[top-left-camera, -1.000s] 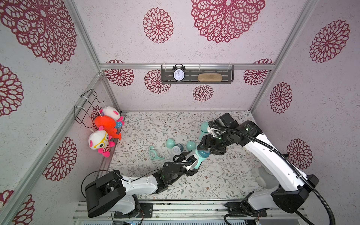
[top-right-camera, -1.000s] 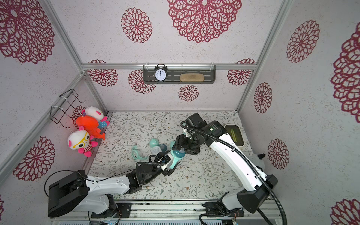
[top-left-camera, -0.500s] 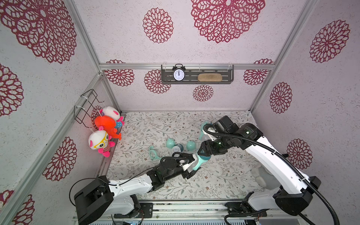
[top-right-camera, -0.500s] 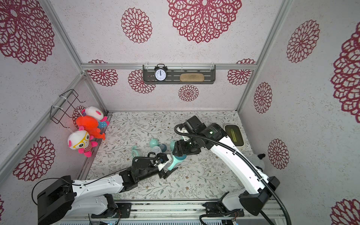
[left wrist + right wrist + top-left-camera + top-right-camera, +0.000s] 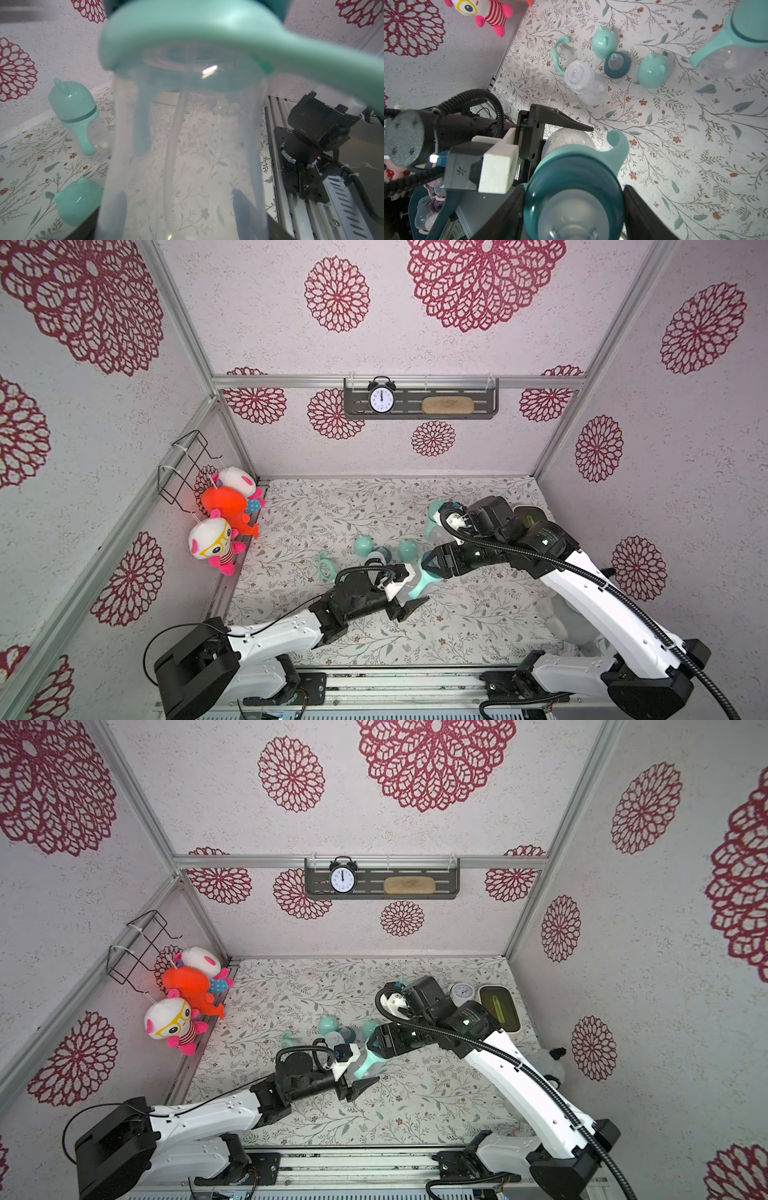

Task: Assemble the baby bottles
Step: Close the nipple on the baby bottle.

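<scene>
Left gripper (image 5: 407,593) clamped on clear bottle body (image 5: 187,145) | right gripper (image 5: 429,567) clamped on teal collar (image 5: 571,166) | likely light, slick plastic: you should grip rigid parts.

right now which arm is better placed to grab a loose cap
Probably right: the right gripper only pinches the collar and sits nearest a loose cap, while the left gripper grips the bottle body.

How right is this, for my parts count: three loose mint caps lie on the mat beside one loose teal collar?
Wrong: two loose mint caps lie on the mat beside one loose teal collar, as the right wrist view shows.
</scene>
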{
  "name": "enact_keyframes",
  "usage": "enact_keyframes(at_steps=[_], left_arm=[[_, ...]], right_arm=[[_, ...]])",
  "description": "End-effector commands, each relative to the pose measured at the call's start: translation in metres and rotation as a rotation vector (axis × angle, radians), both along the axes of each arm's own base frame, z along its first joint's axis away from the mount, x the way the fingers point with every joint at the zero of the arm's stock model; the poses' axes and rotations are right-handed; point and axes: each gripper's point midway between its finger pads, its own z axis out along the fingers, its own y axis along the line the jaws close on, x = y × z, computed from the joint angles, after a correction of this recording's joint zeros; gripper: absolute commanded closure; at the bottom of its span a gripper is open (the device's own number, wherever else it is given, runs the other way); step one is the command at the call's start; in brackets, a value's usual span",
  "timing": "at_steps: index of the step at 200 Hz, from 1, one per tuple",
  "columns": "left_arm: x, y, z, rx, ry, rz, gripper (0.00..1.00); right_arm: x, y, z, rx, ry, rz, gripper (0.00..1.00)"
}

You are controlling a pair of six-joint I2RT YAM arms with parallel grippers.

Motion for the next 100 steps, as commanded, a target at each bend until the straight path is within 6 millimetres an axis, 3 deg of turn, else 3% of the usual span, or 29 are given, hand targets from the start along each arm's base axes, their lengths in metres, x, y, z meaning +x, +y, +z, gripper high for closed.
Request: enact_keyframes(at_steps=[1,38,66,100], left_arm=[[0.006,0.004,0.073,-0.223,-0.114,0.032,1.00],[0.020,0.006,0.069,-0.183,-0.150,0.144,1.00],[0.028,0.007,0.072,-0.201,-0.188,0.217,1.00],[0.031,-0.001,0.071,-0.183,-0.214,0.240,1.00]], right_arm=[[-0.007,-0.007,-0.013,-0.053,0.039,0.000,0.57],[-0.015,-0.010,-0.026,-0.091,0.215,-0.124,0.60],[-0.022,-0.010,-0.024,-0.133,0.294,-0.229,0.60],[-0.022,0.001,-0.017,-0.007,0.436,-0.393,0.60]])
